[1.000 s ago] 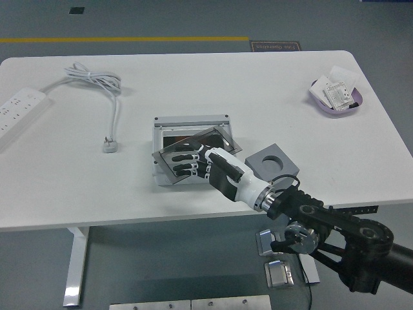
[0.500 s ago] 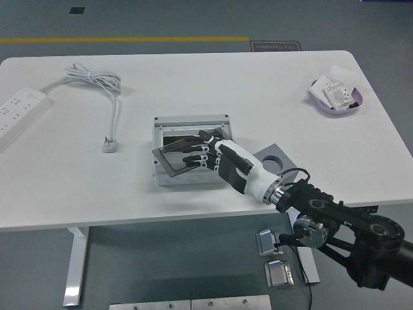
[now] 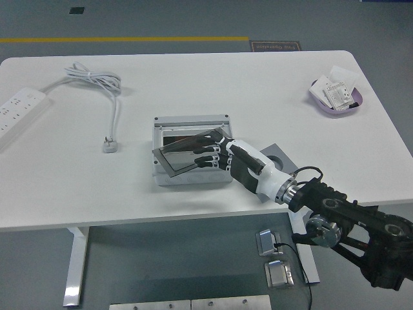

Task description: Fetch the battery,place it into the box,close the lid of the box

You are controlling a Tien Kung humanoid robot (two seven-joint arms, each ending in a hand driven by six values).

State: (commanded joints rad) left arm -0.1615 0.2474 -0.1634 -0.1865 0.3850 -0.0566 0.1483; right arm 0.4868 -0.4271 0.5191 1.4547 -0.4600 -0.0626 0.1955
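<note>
One black arm reaches in from the lower right over the white surface (image 3: pixel 271 84), its right hand (image 3: pixel 216 157) laid with fingers (image 3: pixel 199 160) stretched flat on one dark lid (image 3: pixel 187 154), grasping nothing; the lid lies tilted across the top of the single grey box (image 3: pixel 191 150) at mid-surface. Just right of the box, partly under the wrist, lies one grey block with a round hole (image 3: pixel 279 157). Farther off are one white power strip (image 3: pixel 19 110) with its coiled cable (image 3: pixel 97 81) and plug (image 3: pixel 110 143) at left, and one purple dish (image 3: pixel 337 97) of white packets at far right; whether a battery is among them I cannot tell.
</note>
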